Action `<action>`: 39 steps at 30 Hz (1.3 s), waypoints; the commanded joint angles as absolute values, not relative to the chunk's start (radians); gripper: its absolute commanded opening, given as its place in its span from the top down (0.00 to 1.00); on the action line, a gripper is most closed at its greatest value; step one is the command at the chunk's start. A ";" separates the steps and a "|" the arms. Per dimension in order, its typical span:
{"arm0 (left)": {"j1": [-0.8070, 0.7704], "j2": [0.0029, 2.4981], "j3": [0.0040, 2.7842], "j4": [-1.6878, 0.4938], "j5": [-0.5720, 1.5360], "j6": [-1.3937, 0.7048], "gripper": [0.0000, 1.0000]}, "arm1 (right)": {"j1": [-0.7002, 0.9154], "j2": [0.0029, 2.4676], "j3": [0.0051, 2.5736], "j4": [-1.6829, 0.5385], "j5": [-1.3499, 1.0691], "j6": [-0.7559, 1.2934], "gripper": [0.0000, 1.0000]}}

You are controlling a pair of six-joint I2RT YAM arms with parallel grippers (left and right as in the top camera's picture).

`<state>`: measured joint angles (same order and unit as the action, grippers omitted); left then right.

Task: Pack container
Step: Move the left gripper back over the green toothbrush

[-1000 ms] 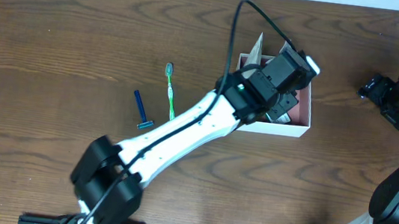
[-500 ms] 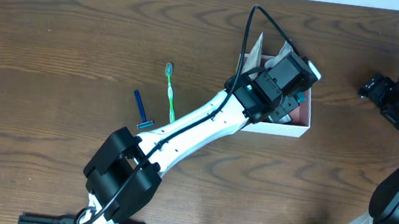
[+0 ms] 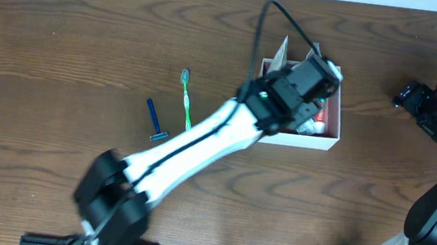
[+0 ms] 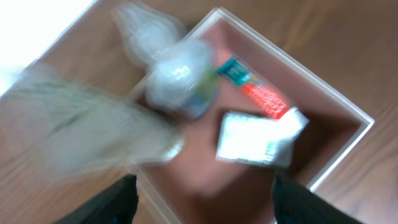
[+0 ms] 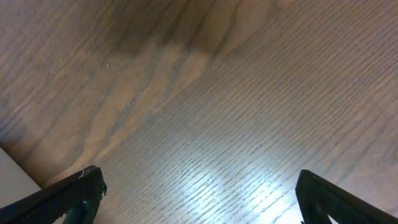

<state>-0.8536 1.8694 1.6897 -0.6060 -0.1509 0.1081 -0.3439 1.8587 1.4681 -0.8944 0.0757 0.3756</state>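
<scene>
Start at the left of the bench point(image 3: 62, 47). A blue razor point(image 3: 153, 120) lies on the bare wood, and a green toothbrush point(image 3: 186, 100) lies just beside it on the right. The two are close but not touching.

From the lower left, your left arm point(image 3: 200, 137) reaches diagonally up and right. Its wrist sits over the left part of the container point(image 3: 328, 140) and hides much of it in the overhead view.

The container stands flat on the bench, right of centre and toward the far edge, well apart from the razor and toothbrush. A pale squeeze tube point(image 3: 281, 47) sticks up at its far left corner.

In the left wrist view, which is blurred, you look straight down into the container point(image 4: 348, 106) and its pink floor. A red and white tube point(image 4: 261, 96) lies inside with a white packet point(image 4: 255, 140) just beside it. A clear-wrapped bundle point(image 4: 180, 78) sits at the rim, and the pale squeeze tube point(image 4: 81, 130) spreads out to the left. I cannot tell what the bundle is.

Your left gripper point(image 4: 205, 199) hangs above the container with its fingers point(image 4: 118, 199) apart and nothing between them.

At the far right, your right gripper point(image 3: 417, 102) hovers over bare wood, well away from the container. In its own view, the right gripper point(image 5: 199, 193) stands spread wide, with one dark fingertip point(image 5: 87, 186) in each lower corner and only wood grain between them.
</scene>
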 commanded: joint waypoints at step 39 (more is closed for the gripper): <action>-0.304 2.074 1.636 -1.011 -0.003 -0.545 0.24 | -0.344 1.868 1.464 -0.893 0.078 0.389 0.01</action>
